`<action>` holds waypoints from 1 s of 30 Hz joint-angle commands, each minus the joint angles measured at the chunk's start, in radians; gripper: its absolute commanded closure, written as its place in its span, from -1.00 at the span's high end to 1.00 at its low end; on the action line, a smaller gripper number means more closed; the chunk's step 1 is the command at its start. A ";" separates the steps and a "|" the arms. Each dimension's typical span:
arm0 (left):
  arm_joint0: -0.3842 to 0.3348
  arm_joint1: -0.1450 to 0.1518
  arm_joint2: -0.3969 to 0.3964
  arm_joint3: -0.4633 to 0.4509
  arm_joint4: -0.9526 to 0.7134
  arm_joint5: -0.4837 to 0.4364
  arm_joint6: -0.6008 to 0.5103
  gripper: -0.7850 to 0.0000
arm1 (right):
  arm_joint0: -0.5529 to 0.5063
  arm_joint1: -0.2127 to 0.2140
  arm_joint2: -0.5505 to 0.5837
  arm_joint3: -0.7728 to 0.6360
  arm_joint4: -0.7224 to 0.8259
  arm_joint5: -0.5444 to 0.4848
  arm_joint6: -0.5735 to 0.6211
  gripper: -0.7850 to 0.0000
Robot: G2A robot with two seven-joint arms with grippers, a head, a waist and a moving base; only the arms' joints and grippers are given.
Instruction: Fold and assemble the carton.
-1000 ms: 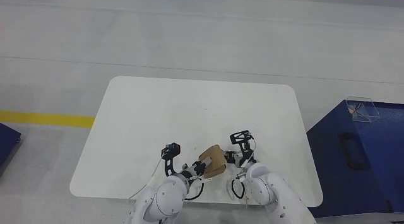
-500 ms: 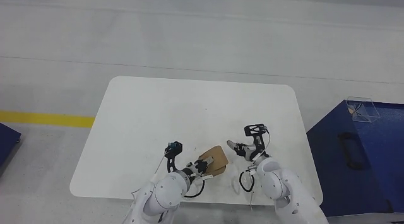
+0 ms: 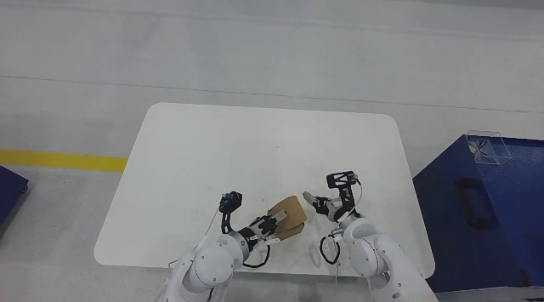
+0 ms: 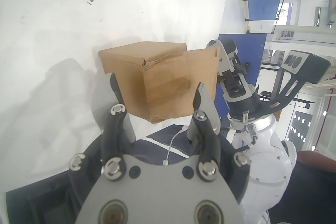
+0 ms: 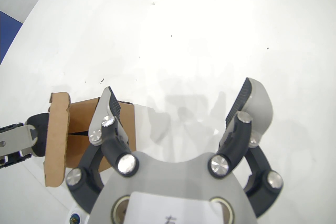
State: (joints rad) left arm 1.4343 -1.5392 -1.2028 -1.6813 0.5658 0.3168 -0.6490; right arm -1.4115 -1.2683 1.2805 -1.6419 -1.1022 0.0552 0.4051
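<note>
Carton (image 3: 287, 214) (image 4: 168, 70) is close to the near edge of the table (image 3: 255, 140), a bit right of mid-width, between our two grippers. It's brown cardboard, partly boxed up. We see two side faces meeting at a corner that's creased and slightly torn at the top, plus one flap (image 4: 202, 64) standing out on the right side. We can't tell whether it rests on the table or is held just off it. Left gripper (image 3: 266, 226) (image 4: 156, 82) comes in from the near-left with its fingers spread wide, straddling the carton. One finger (image 4: 115, 88) lies on the left face and the other on the flap side, but the gripper is opening, so we read it as letting go of the carton. In the right wrist view, a black pad of that gripper sits against the cardboard from the left. Right gripper (image 3: 314, 203) (image 5: 178, 87) is just right of the carton, spread wide with only bare table between the fingers, so it's holding nothing. Its left finger (image 5: 107, 104) overlaps the carton's top edge in its own view. In the left wrist view that fingertip is just beside the flap's outer edge, but we can't tell if it's touching. A few dark specks are on the table farther out. A blue cabinet (image 3: 484, 208) stands off the table's right side, well apart from the carton.
</note>
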 commanded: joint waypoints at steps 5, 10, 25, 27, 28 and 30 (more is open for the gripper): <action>0.000 0.000 0.000 0.000 0.000 0.000 0.000 1.00 | 0.000 0.000 0.000 0.000 0.000 0.000 0.000 1.00; 0.000 0.000 0.000 0.000 0.000 0.000 0.000 1.00 | 0.000 0.000 0.000 0.000 0.000 0.000 0.000 1.00; 0.011 0.014 -0.110 0.093 -0.216 -0.242 0.023 0.60 | -0.085 -0.005 0.001 -0.117 0.045 0.035 -0.101 1.00; 0.007 0.018 -0.118 0.128 -0.230 -0.292 0.029 0.18 | -0.104 -0.005 -0.005 -0.134 0.027 0.049 -0.102 1.00; 0.002 0.019 -0.117 0.145 -0.239 -0.310 0.025 0.15 | -0.107 -0.006 -0.009 -0.137 0.017 0.061 -0.104 1.00; -0.006 0.023 -0.115 0.175 -0.250 -0.339 0.014 0.18 | -0.103 -0.009 -0.021 -0.128 0.005 0.086 -0.106 1.00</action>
State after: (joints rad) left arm 1.4322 -1.5183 -1.3189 -1.5231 0.3196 -0.0087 -0.6298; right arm -1.5185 -1.2755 1.2654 -1.7763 -1.0923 0.1287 0.3000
